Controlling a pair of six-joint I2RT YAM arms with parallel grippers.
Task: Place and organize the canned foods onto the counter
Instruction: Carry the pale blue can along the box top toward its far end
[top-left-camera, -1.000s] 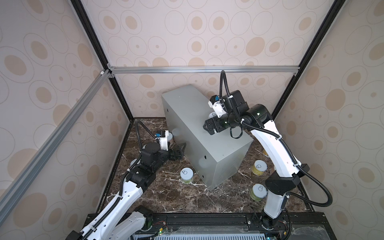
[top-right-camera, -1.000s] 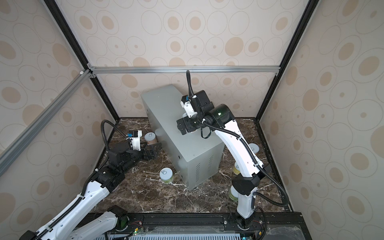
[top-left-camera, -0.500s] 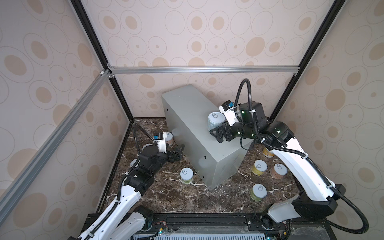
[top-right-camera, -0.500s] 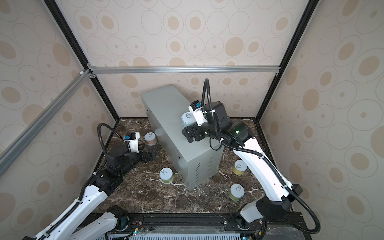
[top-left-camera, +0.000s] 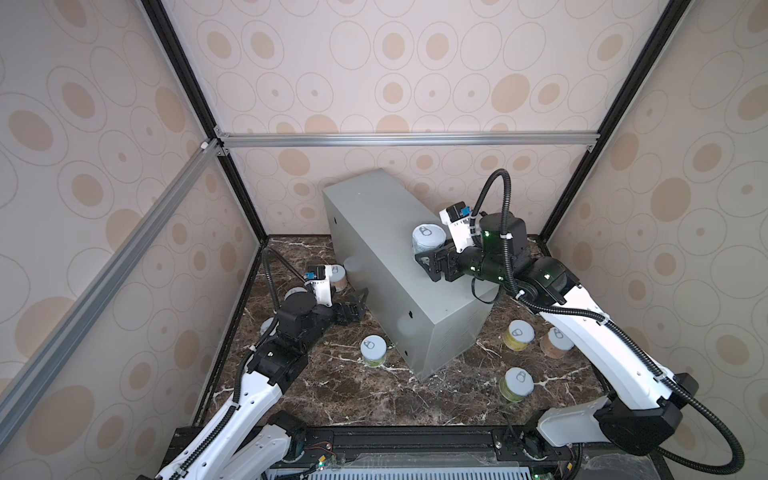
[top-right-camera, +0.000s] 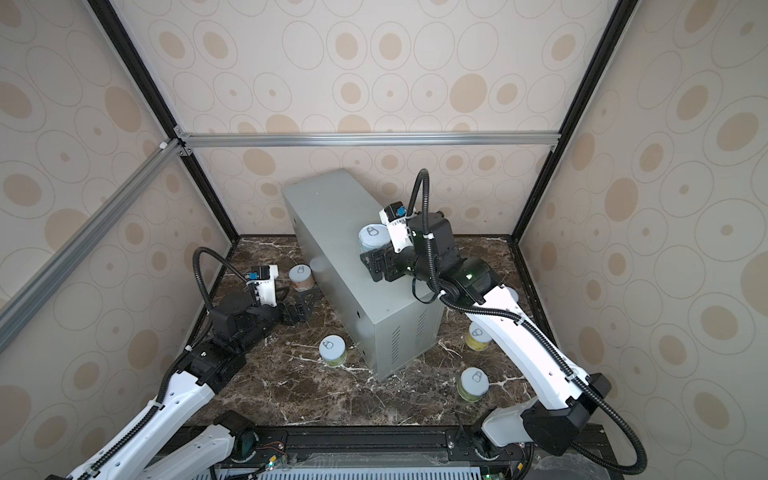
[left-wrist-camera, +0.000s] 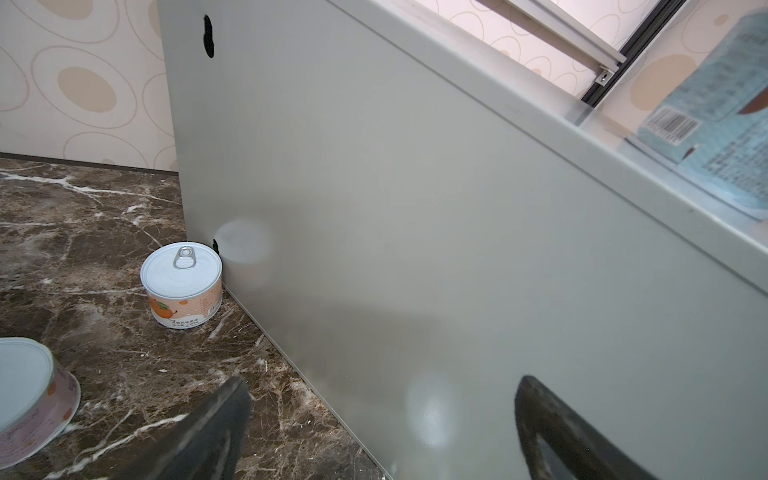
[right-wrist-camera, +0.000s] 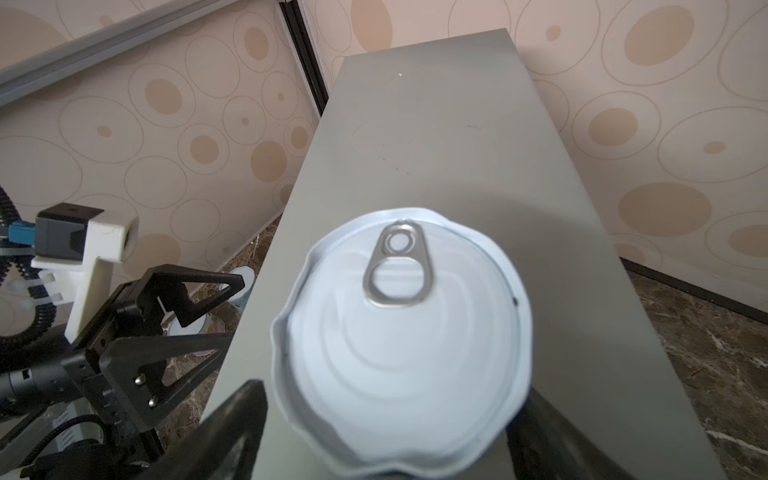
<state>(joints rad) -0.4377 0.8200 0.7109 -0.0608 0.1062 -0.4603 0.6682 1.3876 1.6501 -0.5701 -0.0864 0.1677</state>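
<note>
Teal can sits upright on the counter top, toward its near end. My right gripper has its fingers apart, flanking the can; can't tell if they press it. My left gripper is spread wide, high over the marble surface beside the counter's side wall. Orange can stands just beside that wall.

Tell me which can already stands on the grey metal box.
The teal-labelled can: it alone stands on the grey metal box; every other visible can stands on the dark marble surface.
</note>
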